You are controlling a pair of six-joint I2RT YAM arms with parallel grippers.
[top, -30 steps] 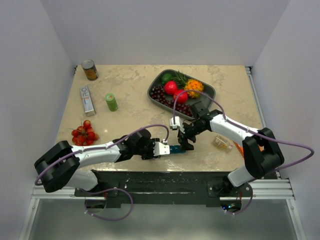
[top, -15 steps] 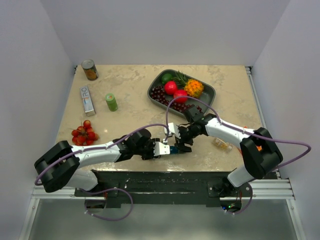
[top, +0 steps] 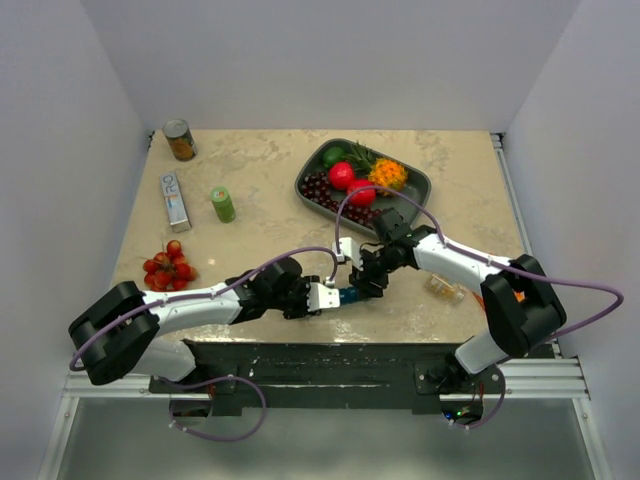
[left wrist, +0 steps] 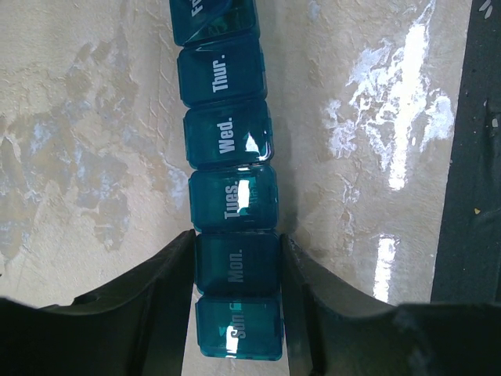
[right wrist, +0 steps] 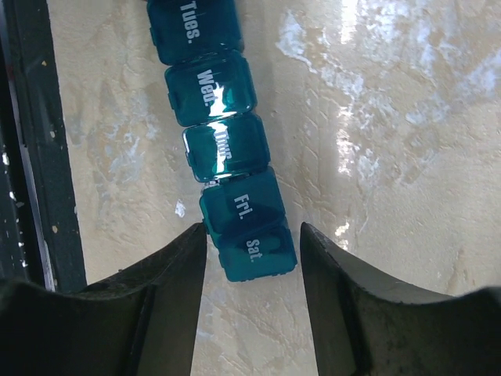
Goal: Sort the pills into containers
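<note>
Left claw (top: pixel 335 297): clamped on the pill organiser (top: pixel 349 295), close to the table's (top: pixel 270 170) front edge.
Left wrist view only: fingers (left wrist: pixel 168 282) pressed flat against both sides of the "Mon." cell (left wrist: pixel 237 265), with "Sun." behind it and "Tues.", "Wed.", "Thur." running away in a row; all visible lids down.
Right claw (top: pixel 365 288): apart, straddling the strip's far end.
Right wrist view only: "Sat." cell (right wrist: pixel 254 251) between the fingers (right wrist: pixel 168 274), a thin sliver of table on each side; contact not certain.
Top view only: both arms meeting over the strip at front centre; teal barely visible between the two claws.
Pills: in a small clear bottle (top: pixel 443 286) lying on the table just beside the right forearm, apart from the organiser.
Edges: dark front rail (left wrist: pixel 470 157) runs alongside the strip, a band of bare table between them.
Open room: bare marble behind the strip up to the grey fruit tray (top: pixel 418 182); green bottle (top: pixel 222 204) and tomato cluster (top: pixel 168 265) well apart to the left.
</note>
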